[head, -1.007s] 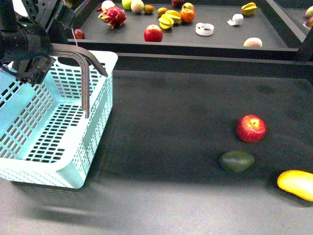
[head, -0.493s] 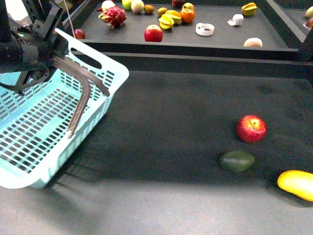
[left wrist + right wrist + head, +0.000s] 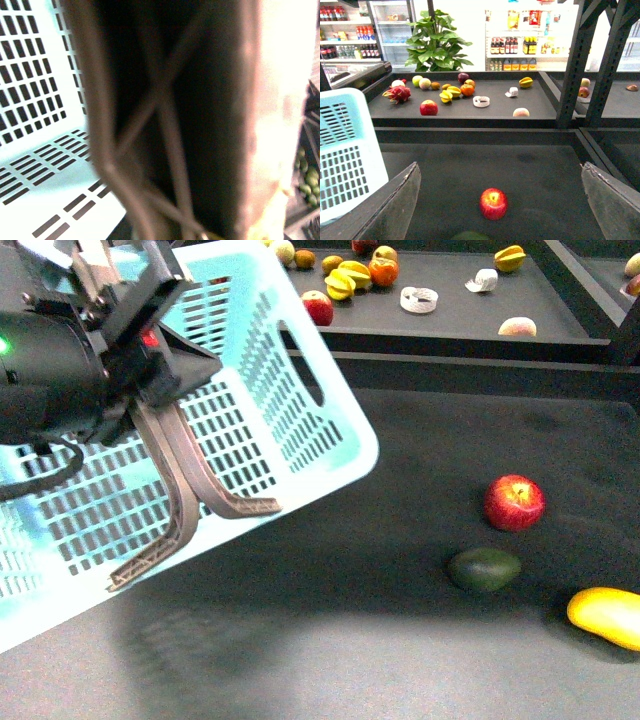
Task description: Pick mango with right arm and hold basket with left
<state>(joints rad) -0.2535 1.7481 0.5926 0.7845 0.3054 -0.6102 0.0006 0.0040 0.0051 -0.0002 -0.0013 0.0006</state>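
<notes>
The mango (image 3: 607, 617) lies on the dark table at the front right edge of the front view; the right wrist view does not show it. My left gripper (image 3: 150, 380) is shut on the light-blue basket (image 3: 280, 410), which hangs tilted above the table. Up close, the left wrist view is a blur of the gripper's own finger and the basket's slotted wall (image 3: 40, 100). My right gripper (image 3: 500, 167) is open above the table, with nothing between its fingers (image 3: 395, 210). The basket (image 3: 345, 150) sits to one side of it.
A red apple (image 3: 514, 502) and a dark green avocado (image 3: 484, 568) lie left of the mango. The same apple (image 3: 493, 203) shows ahead of the right gripper. A raised back shelf (image 3: 560, 310) carries starfruit (image 3: 350, 278), another apple (image 3: 318, 306) and a tape roll (image 3: 418, 299).
The left arm has lifted the basket off the table and swung it up and to the right, tilting it steeply. The fruits on the table have not moved.
</notes>
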